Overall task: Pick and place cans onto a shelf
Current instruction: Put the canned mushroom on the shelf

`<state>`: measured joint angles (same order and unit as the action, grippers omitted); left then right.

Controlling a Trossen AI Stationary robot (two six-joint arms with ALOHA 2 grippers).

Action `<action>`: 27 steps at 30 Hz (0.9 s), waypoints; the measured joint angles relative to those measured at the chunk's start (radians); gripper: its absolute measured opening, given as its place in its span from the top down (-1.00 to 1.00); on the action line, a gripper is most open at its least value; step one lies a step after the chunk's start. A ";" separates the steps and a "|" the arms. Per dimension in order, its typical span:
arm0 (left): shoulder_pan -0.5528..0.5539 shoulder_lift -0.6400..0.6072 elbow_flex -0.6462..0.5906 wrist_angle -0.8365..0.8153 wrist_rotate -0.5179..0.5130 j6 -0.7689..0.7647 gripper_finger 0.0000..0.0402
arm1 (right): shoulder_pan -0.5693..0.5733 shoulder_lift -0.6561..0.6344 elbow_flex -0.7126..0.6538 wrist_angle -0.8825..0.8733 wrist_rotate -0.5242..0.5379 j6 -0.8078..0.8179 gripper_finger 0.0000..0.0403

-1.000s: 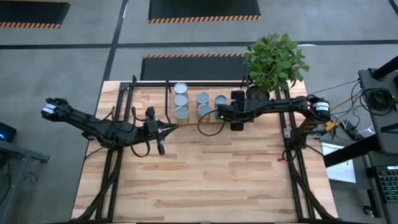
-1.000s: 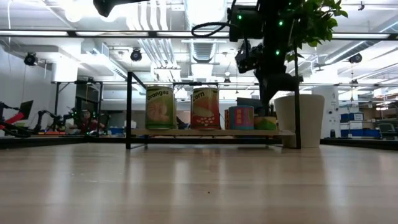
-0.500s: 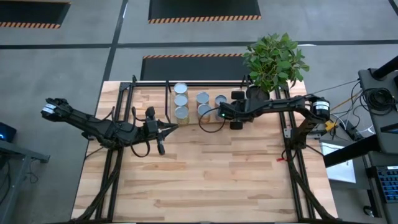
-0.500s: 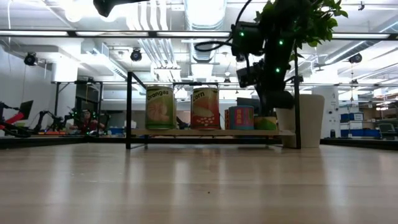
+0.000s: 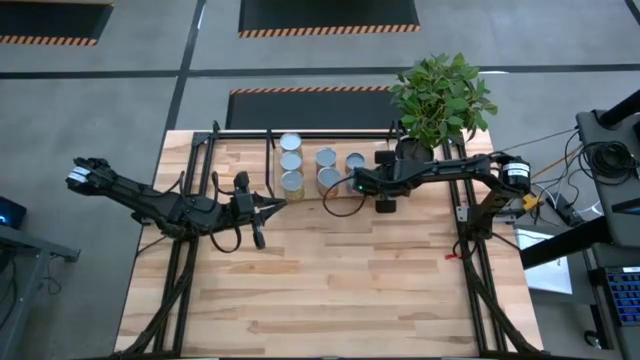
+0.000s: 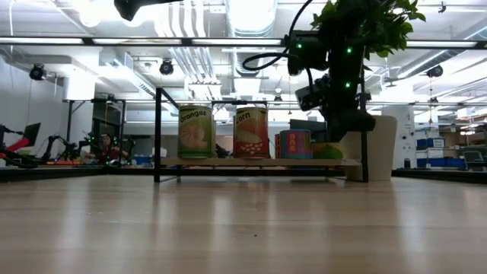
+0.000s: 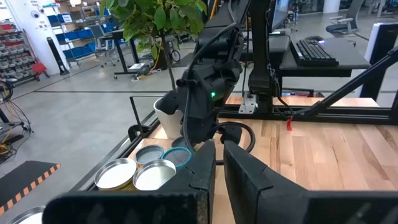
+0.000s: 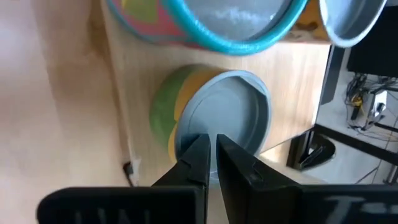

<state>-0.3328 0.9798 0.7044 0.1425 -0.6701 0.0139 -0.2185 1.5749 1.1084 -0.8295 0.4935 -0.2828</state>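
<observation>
My right pincer [image 8: 211, 152] is closed and holds nothing; it hangs just above the low can [image 8: 214, 121] with the green and yellow side, which stands on the shelf [image 6: 259, 161] at its right end, near the white plant pot [image 6: 378, 144]. The shelf stands along the far edge of the bench [image 5: 330, 280]. My left pincer [image 5: 268, 207] is also closed and empty, and it waits over the bench near the left end of the shelf.

The other cans [image 5: 291, 163] stand on the same wooden board, in short rows from front to back, very near each other. I count only six or so tops from above; more I cannot tell.

I judge these cans to be stiff metal, rather heavy if they are full, with smooth round sides that can slip in the fingers. They will not break, but a tall one can fall over and roll. The best place to take one is across the side wall, a little above its middle, with the fingers square to it. Because the neighbours stand so close, there is little room for my fingers between them.
</observation>
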 joint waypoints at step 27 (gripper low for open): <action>0.000 0.000 0.000 0.000 0.000 0.000 0.93 | 0.036 -0.002 -0.008 0.057 0.014 0.043 0.91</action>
<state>-0.3332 0.9798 0.7044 0.1429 -0.6701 0.0139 -0.1829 1.5734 1.1005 -0.7725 0.5080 -0.2399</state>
